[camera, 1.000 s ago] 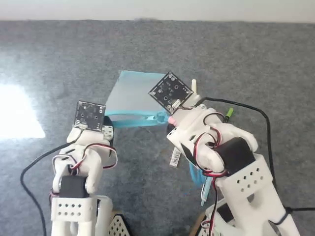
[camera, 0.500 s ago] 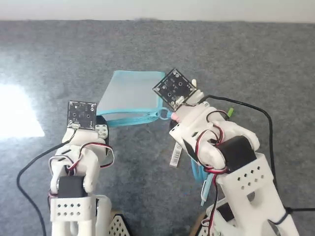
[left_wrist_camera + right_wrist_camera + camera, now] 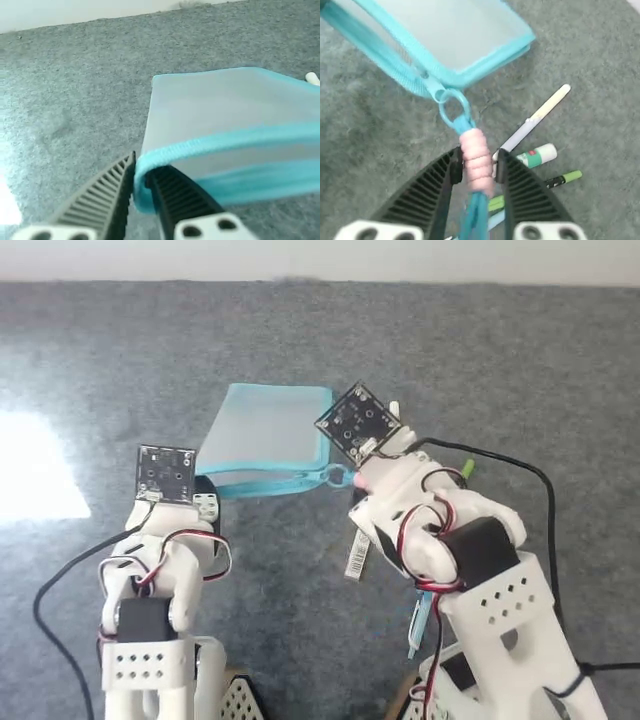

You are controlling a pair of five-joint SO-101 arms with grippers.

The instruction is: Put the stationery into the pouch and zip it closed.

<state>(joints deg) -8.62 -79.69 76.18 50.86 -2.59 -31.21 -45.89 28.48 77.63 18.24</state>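
**Pouch pinched at one end of its zip**

I see a flat, frosted pouch with turquoise edging, between my two grippers. Its long axis runs crosswise, with the zip edge toward the arm bases and the slider at the right end. My left gripper pinches the zip-edge corner. My right gripper is opening around the pink zip pull. Pens lie on the grey table nearby.

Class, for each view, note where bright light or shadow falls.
High view: a bright patch washes out the table near the left edge, and soft shadow sits under the pouch. Left wrist view: a bright patch beside the left gripper. Right wrist view: even light on the zip pull.
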